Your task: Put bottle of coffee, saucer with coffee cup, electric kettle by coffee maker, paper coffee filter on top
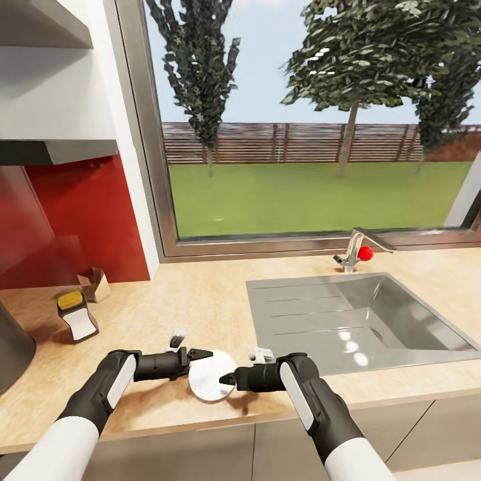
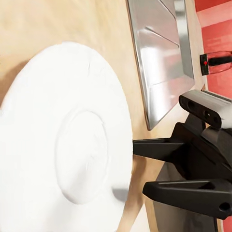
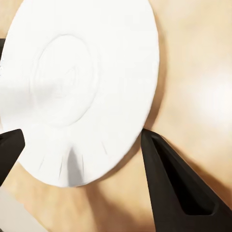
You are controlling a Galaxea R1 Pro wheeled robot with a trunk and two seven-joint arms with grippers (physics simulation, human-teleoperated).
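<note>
The white saucer (image 1: pixel 211 379) is by the front edge of the light-wood countertop (image 1: pixel 200 300), between my two grippers. My left gripper (image 1: pixel 204 354) reaches it from the left, tips at its rim; whether it grips the rim is unclear. My right gripper (image 1: pixel 224 380) comes from the right and is open, its fingers (image 3: pixel 174 183) on either side of the saucer (image 3: pixel 82 82). The bottle of coffee (image 1: pixel 77 315), white and black with a yellow cap, stands on the countertop at the left. Past the sink, in the left wrist view, is the dark glass electric kettle (image 2: pixel 216 62).
A steel sink (image 1: pixel 347 321) with a faucet (image 1: pixel 351 252) and red knob lies right of the saucer. A small brown box (image 1: pixel 95 284) sits by the red backsplash (image 1: pixel 80 220). A grey metal body (image 1: pixel 10 354) is cut off at the left edge.
</note>
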